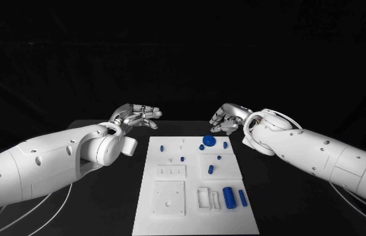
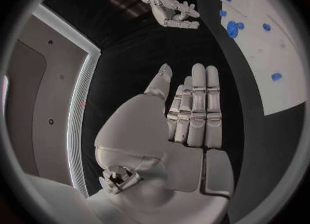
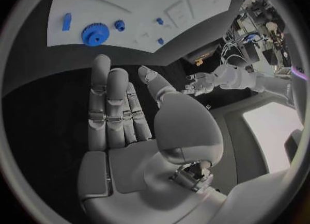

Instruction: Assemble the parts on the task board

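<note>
The white task board [image 1: 191, 225] lies in the middle of the black table. A blue gear [image 1: 208, 139] sits near its far edge, with small blue pegs [image 1: 210, 168] scattered beside and in front of it. Two blue cylinders [image 1: 229, 197] lie side by side near the board's right edge. My left hand [image 1: 141, 115] hovers beyond the board's far left corner and holds nothing. My right hand [image 1: 229, 118] hovers just past the gear, also with nothing in it. In the left wrist view the left hand [image 2: 190, 110] has its fingers stretched out. The right hand [image 3: 123, 110] shows the same in its own view, with the gear [image 3: 95, 34] beyond the fingertips.
Raised white blocks with holes and slots [image 1: 169, 198] stand on the near half of the board. Bare black table lies on both sides of the board, and a dark curtain hangs behind the table.
</note>
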